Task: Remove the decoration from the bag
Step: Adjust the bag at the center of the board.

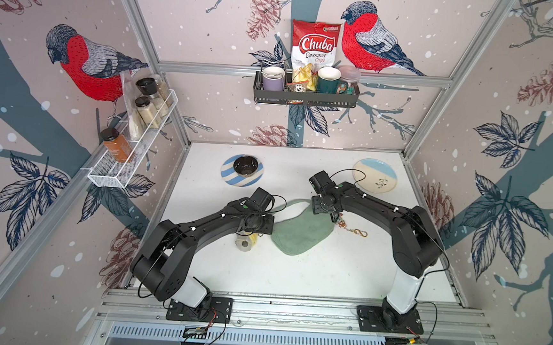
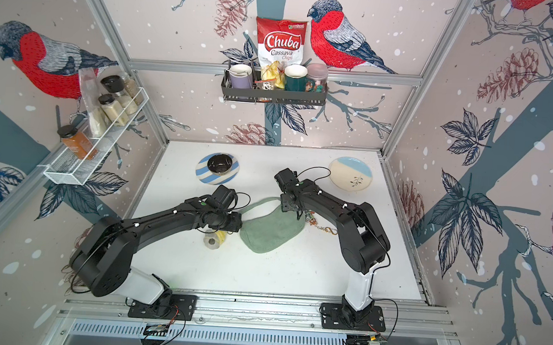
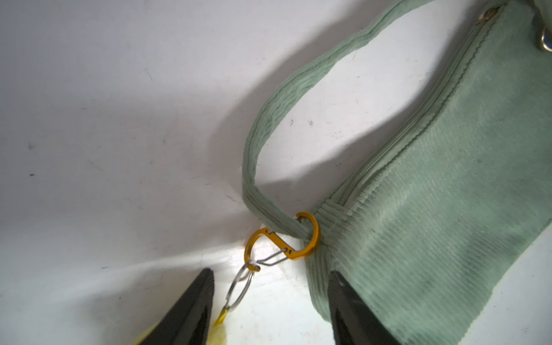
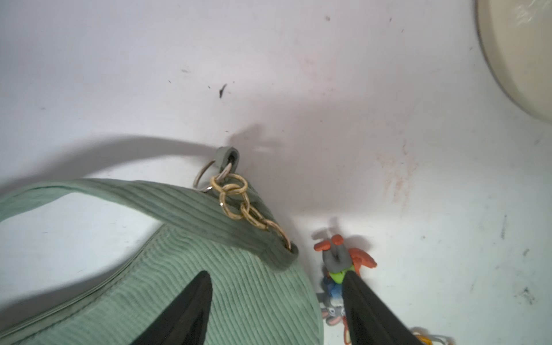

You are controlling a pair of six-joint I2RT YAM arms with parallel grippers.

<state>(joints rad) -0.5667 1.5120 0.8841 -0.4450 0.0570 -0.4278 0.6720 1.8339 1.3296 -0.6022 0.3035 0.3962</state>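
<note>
The bag (image 1: 301, 228) is lying flat at mid-bench (image 1: 294, 281). Only the left wrist view is showing an orange carabiner (image 3: 295, 254) hooking its strap (image 3: 277, 107), with the left gripper (image 3: 270, 283) gaping around a key ring (image 3: 239, 286). The right wrist view is showing a gold chain (image 4: 236, 191) and the right gripper (image 4: 277, 277) spread wide, gripping nothing.

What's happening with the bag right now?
The green bag lies flat mid-table. The left gripper is open at one end, just short of an orange carabiner clipped round the strap. The right gripper is open over the other end, where a gold chain is attached and a small figurine lies beside the bag. Neither holds anything.
</note>
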